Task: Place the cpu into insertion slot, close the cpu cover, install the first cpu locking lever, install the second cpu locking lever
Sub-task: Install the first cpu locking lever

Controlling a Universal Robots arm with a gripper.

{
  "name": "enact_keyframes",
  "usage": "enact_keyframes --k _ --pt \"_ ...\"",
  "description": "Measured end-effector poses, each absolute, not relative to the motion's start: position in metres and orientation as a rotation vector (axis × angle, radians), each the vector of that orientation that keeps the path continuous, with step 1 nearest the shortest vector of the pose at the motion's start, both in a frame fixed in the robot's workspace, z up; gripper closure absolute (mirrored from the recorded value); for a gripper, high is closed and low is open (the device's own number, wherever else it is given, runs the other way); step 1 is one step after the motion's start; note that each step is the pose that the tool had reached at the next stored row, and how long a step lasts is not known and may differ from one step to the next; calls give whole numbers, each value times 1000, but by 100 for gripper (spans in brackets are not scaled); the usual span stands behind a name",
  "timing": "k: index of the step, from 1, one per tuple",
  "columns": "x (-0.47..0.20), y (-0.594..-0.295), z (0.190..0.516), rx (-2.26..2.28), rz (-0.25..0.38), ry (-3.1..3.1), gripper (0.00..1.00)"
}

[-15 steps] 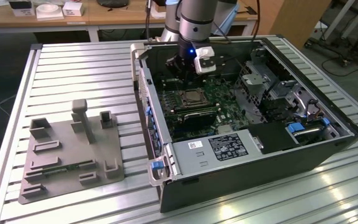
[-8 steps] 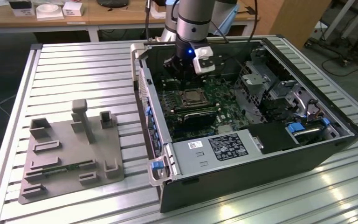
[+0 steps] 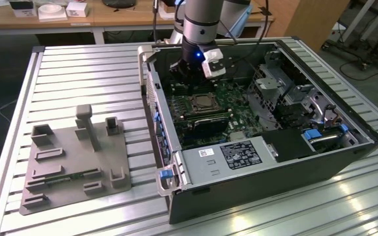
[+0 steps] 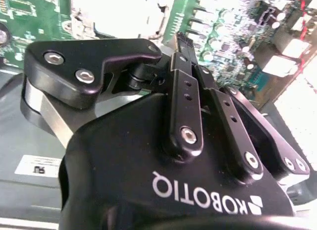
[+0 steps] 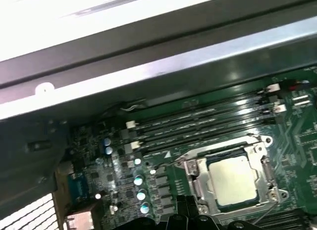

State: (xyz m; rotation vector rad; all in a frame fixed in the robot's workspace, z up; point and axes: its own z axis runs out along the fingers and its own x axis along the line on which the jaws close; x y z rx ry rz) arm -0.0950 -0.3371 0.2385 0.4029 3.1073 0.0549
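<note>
The cpu [image 5: 233, 179], a square chip with a silvery top, lies flat in the insertion slot [image 5: 194, 190] on the green motherboard. The cpu cover [image 5: 202, 166], a silver frame, lies down around the chip. In the exterior view the slot with the cpu [image 3: 203, 102] sits mid-board inside the open computer case. My gripper [image 3: 186, 81] hangs just behind it, low over the board. In the first wrist view the gripper [image 5: 185, 212] is beside the socket's edge, touching nothing I can see. Seen in the second wrist view, the gripper [image 4: 173, 44] has its black fingers brought together, with nothing between them.
Long memory slots [image 5: 198, 126] run beside the socket. The case wall [image 3: 151, 93] rises at the exterior view's left of the board; a drive cage [image 3: 274, 83] and a labelled box [image 3: 232, 155] crowd the other sides. A grey fixture plate [image 3: 77, 167] lies on the slatted table.
</note>
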Motion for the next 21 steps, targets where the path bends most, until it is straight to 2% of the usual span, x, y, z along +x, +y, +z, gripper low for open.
enact_keyframes --k 8,21 --pt "-97 -337 238 236 56 3126 90" --pt "-103 -337 239 203 55 3129 90"
